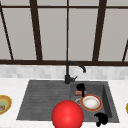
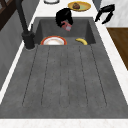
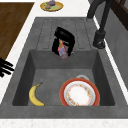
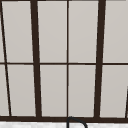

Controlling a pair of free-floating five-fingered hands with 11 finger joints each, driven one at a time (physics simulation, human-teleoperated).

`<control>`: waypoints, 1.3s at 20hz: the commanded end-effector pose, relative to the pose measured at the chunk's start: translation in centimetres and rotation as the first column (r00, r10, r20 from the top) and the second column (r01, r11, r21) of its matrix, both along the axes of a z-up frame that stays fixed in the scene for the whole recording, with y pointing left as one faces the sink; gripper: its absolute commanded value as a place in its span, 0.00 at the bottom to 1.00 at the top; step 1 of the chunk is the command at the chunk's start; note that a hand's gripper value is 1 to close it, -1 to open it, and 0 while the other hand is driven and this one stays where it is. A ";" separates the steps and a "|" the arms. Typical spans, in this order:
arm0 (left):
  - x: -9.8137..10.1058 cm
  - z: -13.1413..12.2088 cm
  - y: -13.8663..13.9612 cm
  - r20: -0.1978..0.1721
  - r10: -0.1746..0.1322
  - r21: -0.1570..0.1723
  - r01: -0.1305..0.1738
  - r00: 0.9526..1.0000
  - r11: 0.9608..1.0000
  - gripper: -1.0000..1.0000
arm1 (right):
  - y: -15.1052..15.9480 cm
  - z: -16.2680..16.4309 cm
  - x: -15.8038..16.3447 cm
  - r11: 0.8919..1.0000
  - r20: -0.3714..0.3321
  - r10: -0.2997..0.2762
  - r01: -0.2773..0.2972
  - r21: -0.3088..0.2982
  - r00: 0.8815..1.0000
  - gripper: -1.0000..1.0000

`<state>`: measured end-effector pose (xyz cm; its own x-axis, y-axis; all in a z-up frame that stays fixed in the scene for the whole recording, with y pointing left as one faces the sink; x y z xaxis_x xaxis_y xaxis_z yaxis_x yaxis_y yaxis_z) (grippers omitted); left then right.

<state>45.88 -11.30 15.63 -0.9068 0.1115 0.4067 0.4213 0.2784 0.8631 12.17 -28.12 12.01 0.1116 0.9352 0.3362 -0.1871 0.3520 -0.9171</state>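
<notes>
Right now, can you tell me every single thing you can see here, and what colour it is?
Small packet: one, red and pink, held above the sink basin.
Plate: one, white with a red-orange rim, on the basin floor.
Banana: one, yellow, on the basin floor beside the plate.
Red ball: one, red, at the sink's front edge.
Faucet: one, black, behind the sink.
Sink: one, dark grey, with a ribbed drainboard.
Yellow bowl: one, on the left counter, with food inside.
Window: dark frames, pale panes.
Left hand: black, fingers curled round the packet.
Right hand: black, by the sink's front right corner.
</notes>
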 end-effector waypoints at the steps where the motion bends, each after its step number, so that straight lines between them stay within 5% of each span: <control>1: -1.4 2.2 2.2 -0.050 -0.003 0.025 0.005 0.999 1.000 1.00 | 0.0 0.0 0.0 1.000 0.000 0.000 0.000 0.000 1.000 0.50; 15: -4.6 7.3 11.4 -0.033 -0.015 0.040 0.017 0.999 0.999 1.00 | 0.0 0.0 0.0 1.000 0.000 0.000 0.000 0.000 1.000 0.50; 26: -7.7 6.6 19.9 -0.031 -0.003 0.027 0.003 1.000 1.000 1.00 | 0.0 0.0 0.0 1.000 0.000 0.000 0.000 0.000 1.000 0.50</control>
<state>38.93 6.36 22.85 -0.8981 0.1054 0.4269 0.4393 0.2589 0.8602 12.17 -28.12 12.01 0.1116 0.9352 0.3362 -0.1871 0.3520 -0.9171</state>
